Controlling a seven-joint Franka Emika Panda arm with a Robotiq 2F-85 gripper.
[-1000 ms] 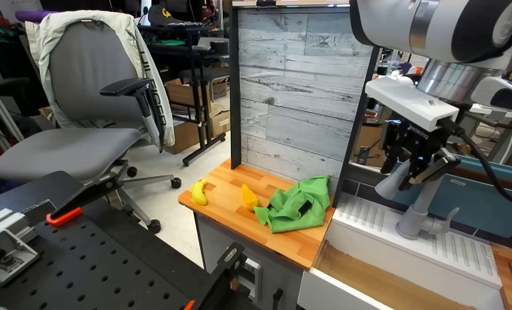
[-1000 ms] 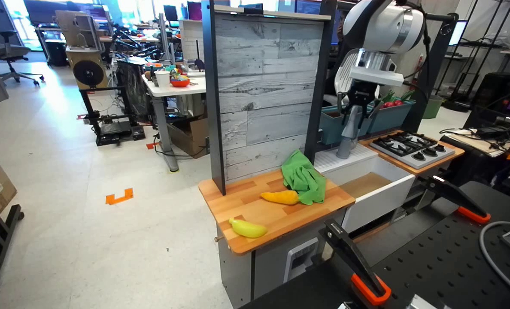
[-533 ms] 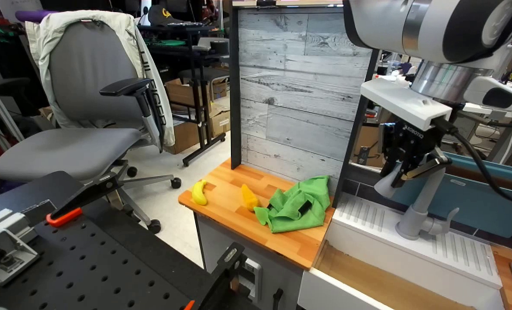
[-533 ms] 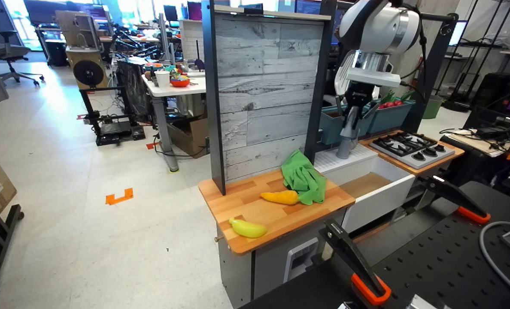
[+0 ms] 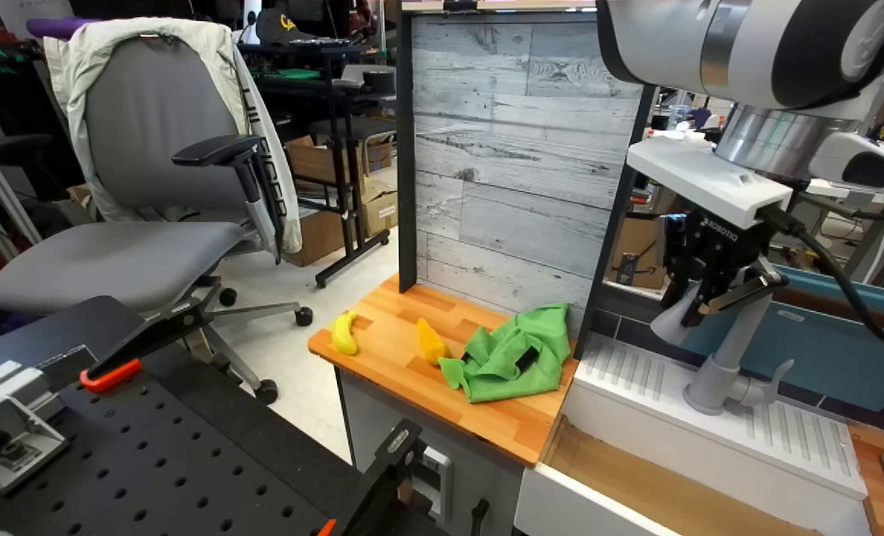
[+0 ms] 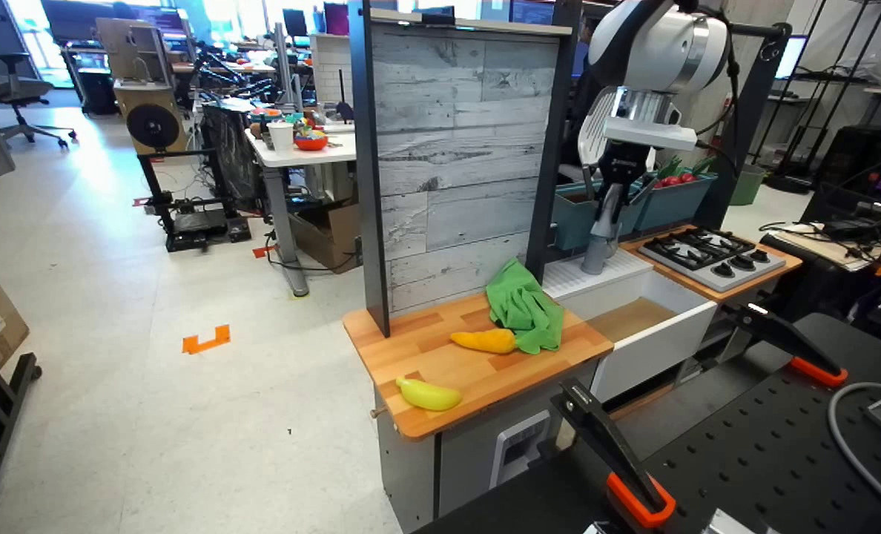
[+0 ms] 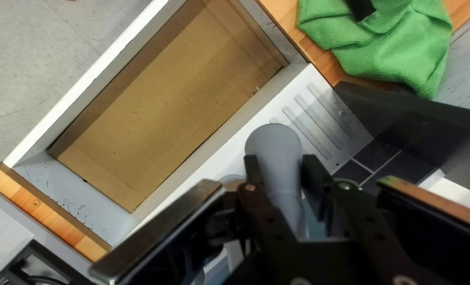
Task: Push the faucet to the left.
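Wrist view: claw (image 7: 278,160) is clamped on the faucet (image 7: 281,180), fingers (image 7: 252,168) flanking its spout. Green cloth (image 7: 385,47) lies on the counter (image 7: 283,14).

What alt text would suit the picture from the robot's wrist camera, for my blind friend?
A dark robot gripper straddles a grey faucet at its spout, seen from above; whether it pinches is unclear. A white-walled basin with a tan floor spreads to the upper left, and a green cloth lies at top right.
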